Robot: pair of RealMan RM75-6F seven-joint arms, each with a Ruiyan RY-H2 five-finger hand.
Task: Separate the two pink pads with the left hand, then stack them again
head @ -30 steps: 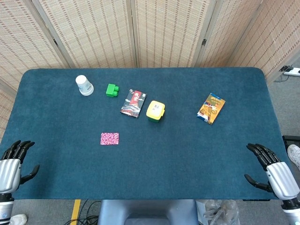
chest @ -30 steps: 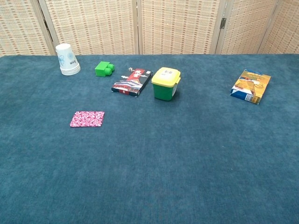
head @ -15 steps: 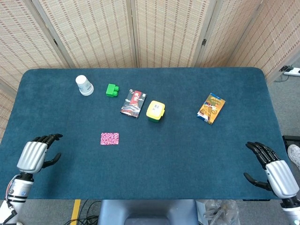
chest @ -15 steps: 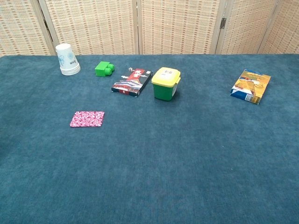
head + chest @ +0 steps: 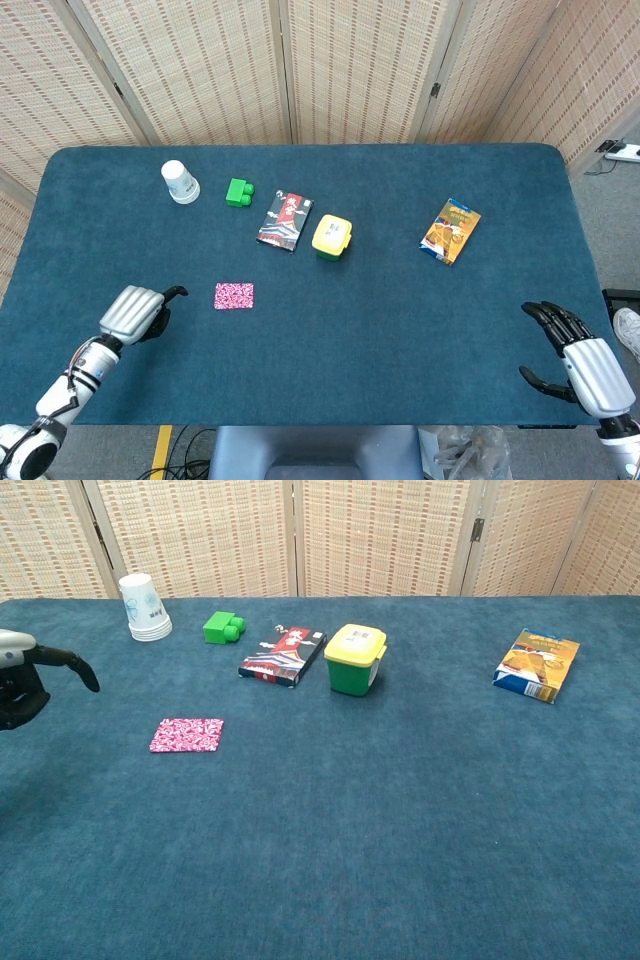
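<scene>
1. Pink pads point(image 5: 234, 296) lie stacked flat on the blue table point(image 5: 400, 330), toward its front left; we see them as one patch.
2. We find the left hand point(image 5: 135, 312) just left of the pads, not touching, holding nothing, one finger extended toward them.
3. We note the right hand point(image 5: 580, 360) at the table's front right edge, fingers spread, empty.

Lab setup: screens point(image 5: 350, 70), carpeted table point(image 5: 400, 320).

Head looks down; chest (lower, nearer) slantingly down.
</scene>
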